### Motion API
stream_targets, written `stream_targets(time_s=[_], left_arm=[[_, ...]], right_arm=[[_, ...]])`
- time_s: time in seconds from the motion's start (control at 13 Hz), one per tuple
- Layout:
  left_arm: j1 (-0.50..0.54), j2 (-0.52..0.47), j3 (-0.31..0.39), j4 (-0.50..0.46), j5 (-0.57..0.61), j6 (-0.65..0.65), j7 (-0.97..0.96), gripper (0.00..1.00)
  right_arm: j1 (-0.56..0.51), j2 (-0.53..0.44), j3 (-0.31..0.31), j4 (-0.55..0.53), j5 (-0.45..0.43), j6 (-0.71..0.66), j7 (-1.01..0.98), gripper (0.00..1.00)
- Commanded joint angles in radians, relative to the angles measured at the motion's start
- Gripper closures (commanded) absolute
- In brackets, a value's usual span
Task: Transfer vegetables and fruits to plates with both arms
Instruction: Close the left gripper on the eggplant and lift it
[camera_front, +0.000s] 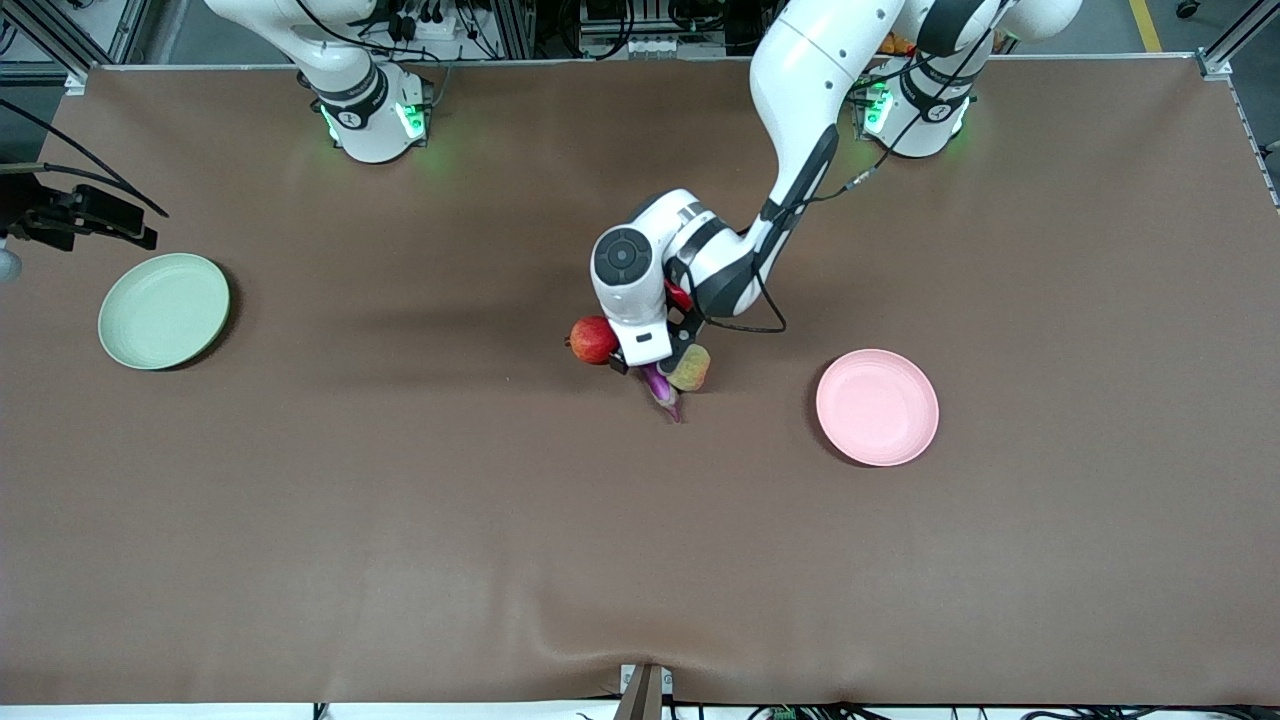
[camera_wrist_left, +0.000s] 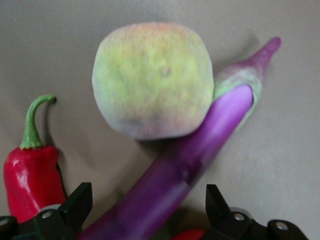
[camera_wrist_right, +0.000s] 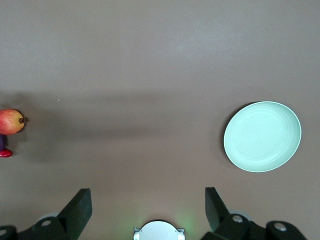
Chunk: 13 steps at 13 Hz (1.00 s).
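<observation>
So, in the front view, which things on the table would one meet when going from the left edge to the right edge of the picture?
Pale green plate → red round fruit → purple eggplant → yellow-green fruit → pink plate. The chili pepper is mostly hidden under the left arm's wrist, so I leave it out.

I see a glossy purple eggplant (camera_wrist_left: 190, 160) with a pale green cap fading to a purple stem, and touching it a yellow-green fruit (camera_wrist_left: 152, 85) speckled with pink blush. Beside the eggplant is a shiny red chili pepper (camera_wrist_left: 30, 175) with a green stem, and a red pomegranate-like fruit (camera_front: 593, 340). The plates are pale green (camera_front: 163, 310) and pink (camera_front: 877, 406), on a brown table cover (camera_front: 400, 520).
</observation>
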Motion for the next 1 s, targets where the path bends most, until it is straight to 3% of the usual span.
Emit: stream_targets(time_s=[0.0, 0.15, 0.31, 0.39, 0.62, 0.93], left_arm=[[-0.002, 0.022, 0.002, 0.003, -0.015, -0.005, 0.005, 0.00], [-0.020, 0.043, 0.002, 0.003, -0.004, -0.003, 0.010, 0.00], [-0.024, 0.044, 0.002, 0.006, -0.013, 0.000, 0.004, 0.95], [-0.022, 0.036, 0.002, 0.006, -0.010, 0.000, 0.005, 1.00], [-0.027, -0.024, 0.011, 0.011, -0.003, -0.017, -0.003, 1.00], [-0.019, -0.240, 0.013, 0.012, -0.001, -0.145, -0.001, 1.00]], right_arm=[[-0.013, 0.000, 0.006, 0.008, 0.000, -0.014, -0.009, 0.00], [-0.015, 0.000, -0.003, 0.006, 0.000, -0.025, -0.011, 0.00], [-0.015, 0.007, -0.006, 0.008, 0.000, -0.028, -0.011, 0.00], [-0.015, 0.006, -0.008, 0.008, 0.000, -0.028, -0.011, 0.00], [-0.013, 0.024, -0.008, 0.009, -0.002, -0.028, -0.008, 0.00], [-0.007, 0.049, -0.008, 0.009, 0.000, -0.029, -0.006, 0.00]])
